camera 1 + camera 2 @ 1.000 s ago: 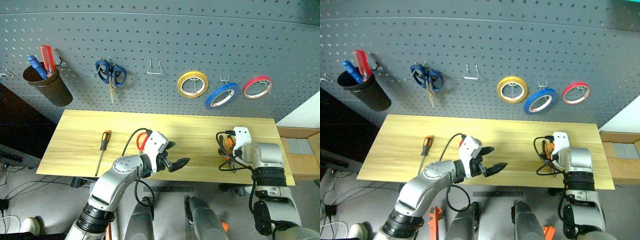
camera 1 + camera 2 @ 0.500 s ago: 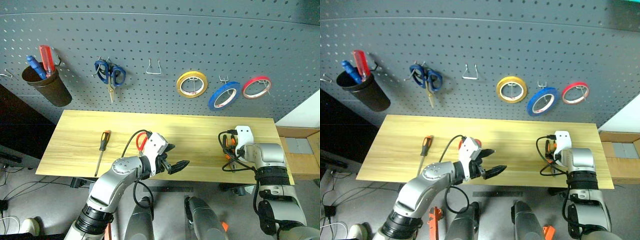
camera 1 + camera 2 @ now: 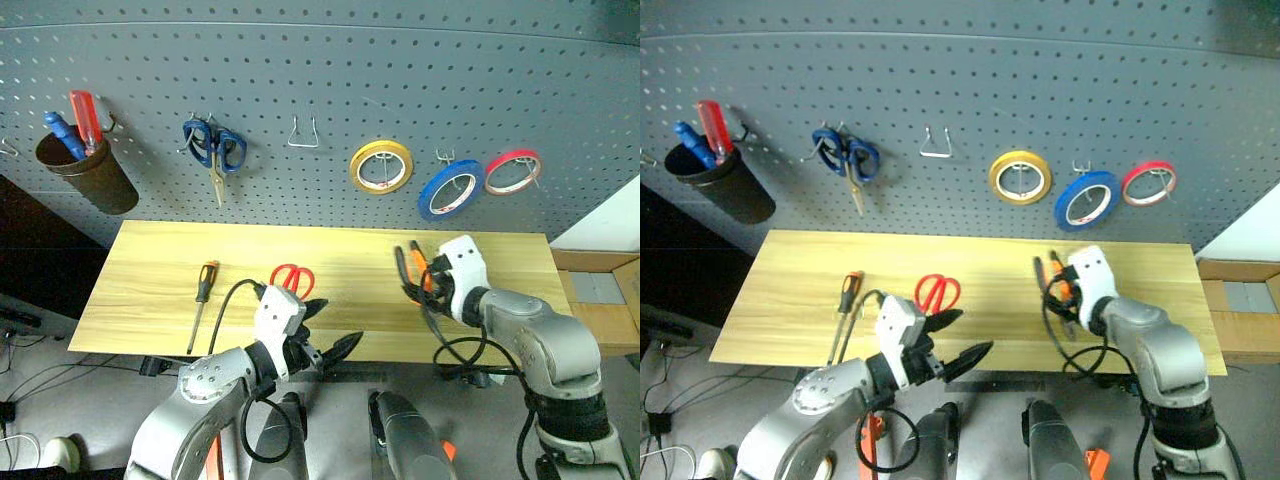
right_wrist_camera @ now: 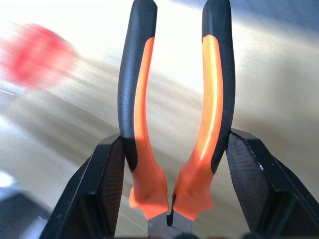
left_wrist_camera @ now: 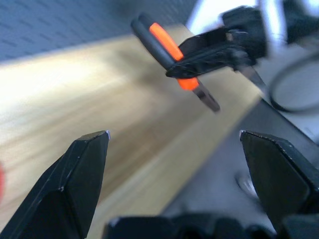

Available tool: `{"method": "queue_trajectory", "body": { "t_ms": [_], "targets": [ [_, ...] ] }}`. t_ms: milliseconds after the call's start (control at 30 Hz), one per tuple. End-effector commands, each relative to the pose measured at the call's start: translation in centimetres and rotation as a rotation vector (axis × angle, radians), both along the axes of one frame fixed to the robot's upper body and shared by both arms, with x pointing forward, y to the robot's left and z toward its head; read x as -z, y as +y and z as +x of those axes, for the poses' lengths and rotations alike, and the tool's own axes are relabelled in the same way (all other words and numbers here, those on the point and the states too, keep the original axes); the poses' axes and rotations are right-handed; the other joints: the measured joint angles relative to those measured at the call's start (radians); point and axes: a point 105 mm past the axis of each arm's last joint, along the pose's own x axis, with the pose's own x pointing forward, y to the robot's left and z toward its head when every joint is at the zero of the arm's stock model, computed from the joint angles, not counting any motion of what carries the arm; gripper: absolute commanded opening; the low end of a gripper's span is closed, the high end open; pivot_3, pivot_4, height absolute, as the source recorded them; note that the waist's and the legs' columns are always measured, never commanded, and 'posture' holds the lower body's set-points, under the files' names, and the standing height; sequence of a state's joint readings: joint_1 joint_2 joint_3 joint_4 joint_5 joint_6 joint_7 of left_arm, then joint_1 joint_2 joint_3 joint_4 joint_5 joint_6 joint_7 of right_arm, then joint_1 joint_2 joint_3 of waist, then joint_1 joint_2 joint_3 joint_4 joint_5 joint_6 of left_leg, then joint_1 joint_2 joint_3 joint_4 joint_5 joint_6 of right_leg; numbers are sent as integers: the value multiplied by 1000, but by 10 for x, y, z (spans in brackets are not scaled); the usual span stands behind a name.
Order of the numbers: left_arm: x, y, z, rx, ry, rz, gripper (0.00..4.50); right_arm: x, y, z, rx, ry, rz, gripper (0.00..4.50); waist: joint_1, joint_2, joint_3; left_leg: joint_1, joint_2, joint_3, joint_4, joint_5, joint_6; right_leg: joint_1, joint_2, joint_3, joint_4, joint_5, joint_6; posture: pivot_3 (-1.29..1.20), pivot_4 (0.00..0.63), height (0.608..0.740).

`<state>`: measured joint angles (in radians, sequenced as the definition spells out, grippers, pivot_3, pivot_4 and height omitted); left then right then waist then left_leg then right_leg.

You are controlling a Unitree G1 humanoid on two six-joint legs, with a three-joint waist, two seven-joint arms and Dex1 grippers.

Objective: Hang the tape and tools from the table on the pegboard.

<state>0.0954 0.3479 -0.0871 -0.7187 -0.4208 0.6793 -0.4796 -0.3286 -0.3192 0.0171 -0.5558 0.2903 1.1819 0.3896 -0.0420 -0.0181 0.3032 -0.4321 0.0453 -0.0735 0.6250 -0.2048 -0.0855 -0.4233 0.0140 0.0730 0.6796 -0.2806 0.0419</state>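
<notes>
Two tools lie on the surface (image 3: 150,270): the red scissors (image 3: 293,279) near its middle, and the screwdriver (image 3: 203,297) to their left, its handle toward the pegboard (image 3: 320,90). The third tool, the pliers (image 3: 413,268), is up off the wood, pinched by the right gripper (image 4: 172,164); its two black fingers (image 4: 102,184) press on the outsides of the orange-and-black handles near the pivot, and the handles point away from the wrist. In the head views the pliers sit over the right half of the surface, handles toward the pegboard.

The left gripper (image 3: 322,330) hangs over the front edge of the surface, just in front of the scissors, with its fingers spread wide and nothing between them. Its wrist view looks across the wood at the right gripper and the pliers.

On the pegboard the blue tape (image 3: 449,189) hangs on a hook between a yellow roll (image 3: 381,166) and a red roll (image 3: 513,172). Blue scissors (image 3: 213,150) hang further left, with a bare wire hook (image 3: 303,135) between them and the yellow roll. A dark cup (image 3: 85,172) at far left holds a red-handled and a blue-handled tool.
</notes>
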Motion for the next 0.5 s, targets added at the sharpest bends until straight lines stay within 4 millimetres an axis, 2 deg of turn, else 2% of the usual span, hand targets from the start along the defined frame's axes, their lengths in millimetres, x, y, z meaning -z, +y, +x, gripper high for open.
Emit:
{"method": "queue_trajectory", "body": {
  "t_ms": [33, 167, 267, 333, 400, 500],
  "targets": [
    [-34, 18, 2, -200, -167, -36, 4500, -52, 36, -17, -133, -233, 128, 2524, 9, 0, 0, 0, 0, 0, 0, 0, 0, 0, 0, 0, 0, 0, 0, 59, 294, 740],
    [-44, 23, 0, -286, -254, -28, 4500, -103, 59, -14, -172, -466, 237, 2524, 11, -2, 1, 0, -1, 1, 2, 0, 0, 0, -1, 1, 0, 1, 1, 75, 295, 740],
    [-56, 22, 6, -321, -329, -40, 4500, -145, 59, 2, -98, -703, 251, 2524, 16, -3, 2, 0, -1, 0, 1, 0, 0, 0, -1, 0, 0, 1, 1, 80, 292, 740],
    [-62, 24, 12, -347, -365, -45, 4500, -165, 60, 9, -53, -826, 243, 2524, 19, -3, 2, 0, -1, 0, 1, 0, 0, 0, -1, -1, 0, 1, 1, 82, 290, 740],
    [-64, 26, 24, -365, -360, -71, 4500, -184, 62, 18, -13, -947, 232, 2524, 19, -3, 2, -1, -1, 0, 1, 0, -1, 0, -1, -1, -1, 1, 1, 85, 285, 740],
    [-62, 25, 47, -368, -330, -96, 4500, -202, 68, 36, 63, -1056, 240, 2524, 18, -4, 2, -1, -1, 0, 1, 0, -1, 0, -1, -1, 0, 2, -1, 87, 285, 740]
  ]
}}
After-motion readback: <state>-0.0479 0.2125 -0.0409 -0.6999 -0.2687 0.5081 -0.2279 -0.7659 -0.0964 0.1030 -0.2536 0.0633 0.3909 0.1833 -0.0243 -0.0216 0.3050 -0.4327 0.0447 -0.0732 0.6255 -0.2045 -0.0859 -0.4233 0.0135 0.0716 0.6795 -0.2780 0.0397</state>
